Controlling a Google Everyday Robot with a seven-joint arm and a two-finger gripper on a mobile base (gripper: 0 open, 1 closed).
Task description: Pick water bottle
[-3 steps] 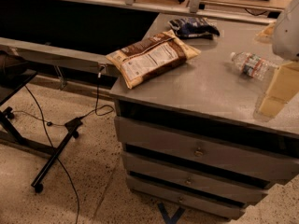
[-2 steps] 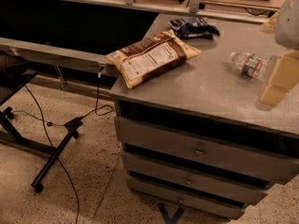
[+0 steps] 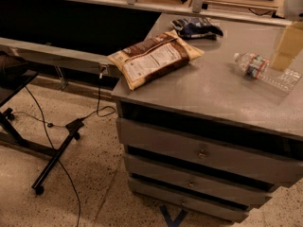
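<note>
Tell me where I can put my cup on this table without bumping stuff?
The biggest bare patch is the middle of the countertop, between the snack bag and the water bottle, running to the front edge. It is crowded at the right, where the gripper hangs by the bottle, and at the back by the blue packet.
</note>
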